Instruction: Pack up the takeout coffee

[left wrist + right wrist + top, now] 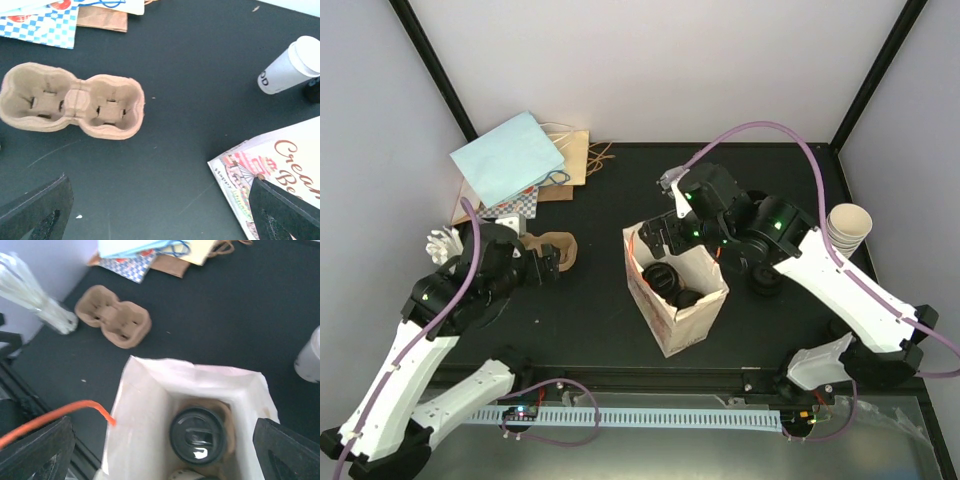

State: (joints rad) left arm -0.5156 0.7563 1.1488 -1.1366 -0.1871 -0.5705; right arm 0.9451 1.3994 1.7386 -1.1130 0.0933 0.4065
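Coffee cups [662, 278] with black lids sit inside the paper bag [685, 325].

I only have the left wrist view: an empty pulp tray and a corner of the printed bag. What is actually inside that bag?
Observer: The right wrist view looks straight down into the bag. A black-lidded cup sits in a brown carrier at the bottom.
Operator: Just the one cup in there?
Observer: No. In the top view, two black lids show side by side inside it.
Operator: And where is the right arm?
Observer: The right gripper hangs above the bag's opening, jaws open with nothing between them.
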